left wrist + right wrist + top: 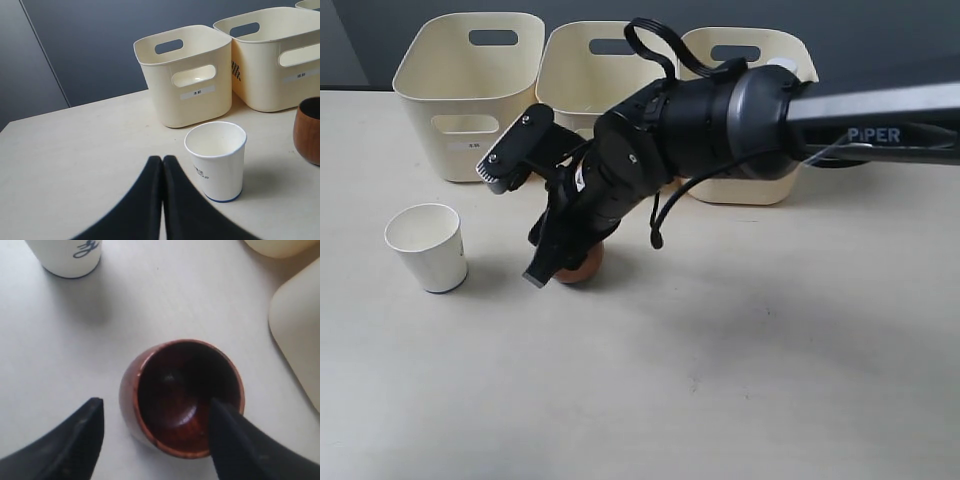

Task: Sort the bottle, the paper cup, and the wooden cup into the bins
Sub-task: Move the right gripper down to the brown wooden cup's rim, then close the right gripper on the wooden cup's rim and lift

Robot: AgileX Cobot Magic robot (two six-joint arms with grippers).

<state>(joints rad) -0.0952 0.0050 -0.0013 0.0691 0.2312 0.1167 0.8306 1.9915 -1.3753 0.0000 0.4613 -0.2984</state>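
R gripper point(156, 407) wide open, 1 finger in wooden cup point(185, 382).

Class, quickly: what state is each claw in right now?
Left claw: closed, holding nothing.
Right claw: open, over the rounded reddish-brown wooden cup, not gripping it.

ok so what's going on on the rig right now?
The right end effector is down at the wooden cup, jaws open, with one finger outside the cup's wall and the other at or inside its rim. It has no grip yet. The paper cup stands upright on the table beside it. The left end effector is shut and holds nothing. Three cream bins stand at the back. No bottle is fully in view.
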